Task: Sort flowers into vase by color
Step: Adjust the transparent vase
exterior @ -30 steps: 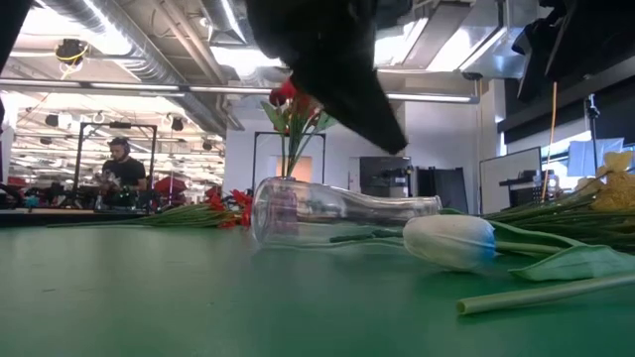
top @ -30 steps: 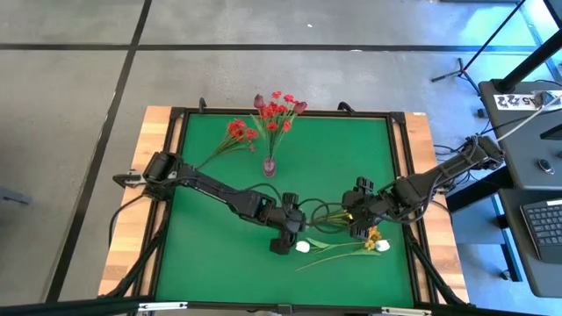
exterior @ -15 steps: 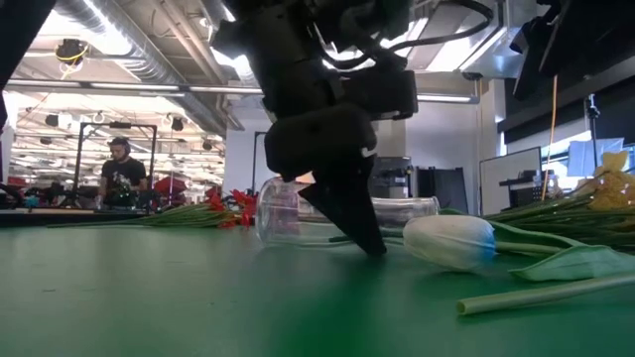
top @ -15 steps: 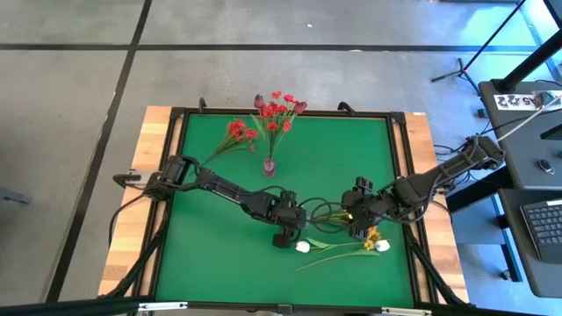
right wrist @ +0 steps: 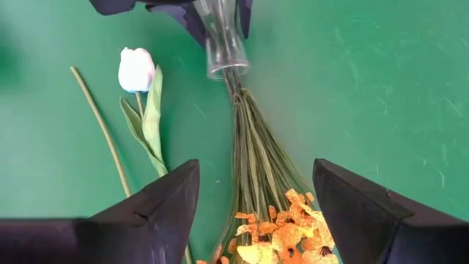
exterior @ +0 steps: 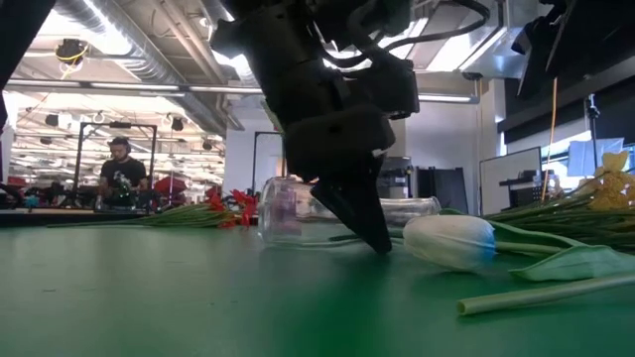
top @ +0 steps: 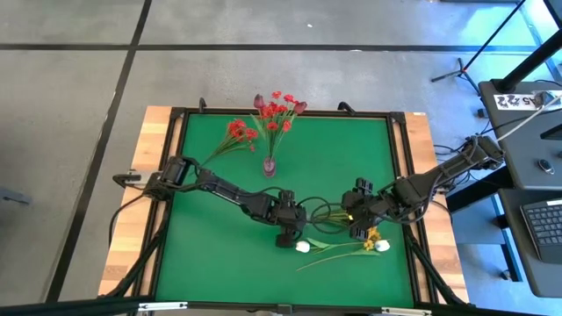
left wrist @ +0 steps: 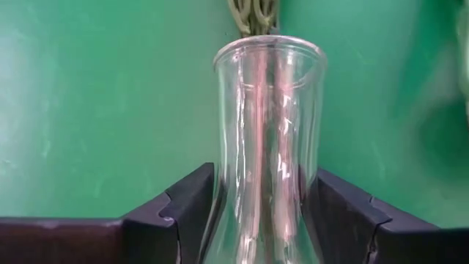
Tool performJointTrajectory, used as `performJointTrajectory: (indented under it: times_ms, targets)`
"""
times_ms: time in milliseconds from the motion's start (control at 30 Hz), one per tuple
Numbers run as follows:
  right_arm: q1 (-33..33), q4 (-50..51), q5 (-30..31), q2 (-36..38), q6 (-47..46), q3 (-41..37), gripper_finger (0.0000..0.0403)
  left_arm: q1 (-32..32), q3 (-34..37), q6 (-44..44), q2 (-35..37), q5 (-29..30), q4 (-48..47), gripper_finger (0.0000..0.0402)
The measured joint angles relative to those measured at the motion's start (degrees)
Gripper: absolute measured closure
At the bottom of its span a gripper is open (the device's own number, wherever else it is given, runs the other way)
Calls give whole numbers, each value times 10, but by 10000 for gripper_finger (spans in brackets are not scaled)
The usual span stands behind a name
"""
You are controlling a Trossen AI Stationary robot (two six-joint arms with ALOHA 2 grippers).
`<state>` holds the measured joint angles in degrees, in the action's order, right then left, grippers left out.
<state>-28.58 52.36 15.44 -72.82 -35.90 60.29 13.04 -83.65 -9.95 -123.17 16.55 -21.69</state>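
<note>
A clear glass vase (left wrist: 267,132) lies on its side on the green table, its mouth (right wrist: 227,70) toward the right. The stems (right wrist: 253,154) of a yellow-orange spray (right wrist: 282,238) run into that mouth. My left gripper (left wrist: 265,198) stands over the vase's neck, a finger on each side, shut on it. My right gripper (right wrist: 253,191) hovers open above the yellow-orange spray, touching nothing. A white bud (exterior: 448,241) rests on the table beside the vase. A second vase (top: 269,165) stands upright at the back with red flowers (top: 277,110) in it. My left gripper pinches the lying vase's neck (left wrist: 220,198), a little below the mouth, between its two fingers (left wrist: 187,213). The fingers slant down from the table's left and lie across the vase. The vase rests on its side on the table.
A red spray (top: 237,132) lies on the table at the back left. Another white bud (top: 383,247) and long green stems (top: 338,253) lie near the front right, by the yellow-orange blooms (top: 373,235). A person (exterior: 121,171) sits far behind the table.
My left gripper has come down from above onto the lying vase, and its fingertips now reach the table at the vase's neck. The vase, the flowers and my right gripper have kept still.
</note>
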Motion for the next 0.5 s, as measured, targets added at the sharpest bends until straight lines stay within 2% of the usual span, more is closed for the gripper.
performJointTrajectory:
  times_ms: [133, 500]
  targets:
    - [-5, -5, 9, 13, 0, 0, 139, -1, 0, -2, 0, 12, 23, 206]
    - [-90, -14, 116, 82, -37, 0, 139, 0, 0, -2, 0, 11, 110, 206]
